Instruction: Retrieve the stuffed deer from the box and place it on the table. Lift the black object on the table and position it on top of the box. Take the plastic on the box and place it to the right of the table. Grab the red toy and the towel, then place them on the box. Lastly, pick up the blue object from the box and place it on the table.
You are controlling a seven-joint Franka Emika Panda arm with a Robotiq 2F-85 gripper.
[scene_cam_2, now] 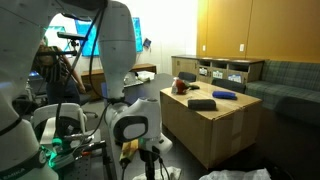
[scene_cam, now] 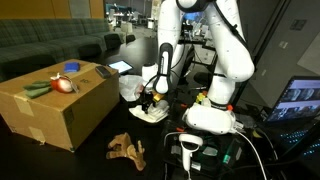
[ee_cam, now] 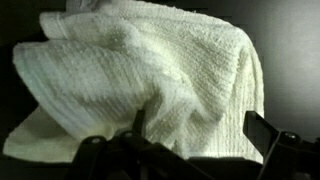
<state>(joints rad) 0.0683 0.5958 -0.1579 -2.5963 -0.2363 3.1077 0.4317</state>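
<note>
Towel (ee_cam: 150,70): cream, ribbed terry, crumpled | hand (ee_cam: 190,140): wide open, empty, over it

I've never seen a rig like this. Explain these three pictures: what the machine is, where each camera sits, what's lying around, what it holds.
The white machine is a robot arm with a two-fingered gripper. Two pictures come from cameras standing outside it. The third comes from a camera on its wrist, looking past the open jaws at a white towel. It holds nothing. On the cardboard box lie a red toy, a dark object and a blue object. A stuffed deer lies on the dark table.
</note>
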